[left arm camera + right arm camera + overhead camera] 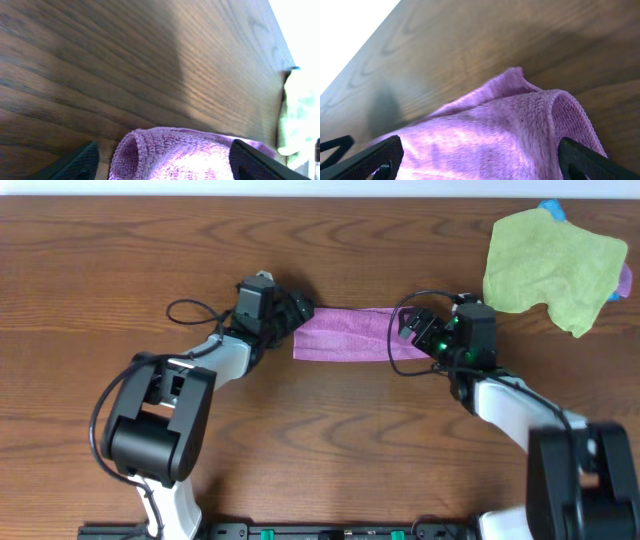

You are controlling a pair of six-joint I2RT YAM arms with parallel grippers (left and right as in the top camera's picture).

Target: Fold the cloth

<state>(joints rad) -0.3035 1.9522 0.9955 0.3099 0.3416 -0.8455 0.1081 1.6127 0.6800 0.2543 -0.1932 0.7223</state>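
My left claw (298, 311) and right claw (408, 327) are both spread wide, one at each end of the purple cloth (345, 334), which lies as a folded strip on the wooden table (330, 440) between them, its right end still below my right fingers (375, 157)

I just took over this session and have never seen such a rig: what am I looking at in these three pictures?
Two robot arms work at a table. The wide picture looks down from above; the other two come from a camera on each wrist, with that arm's own dark fingers at the bottom corners. A purple cloth lies in a strip between the left pincer and right pincer. Both stand open, the right one still above its end. A green cloth lies off to the right.
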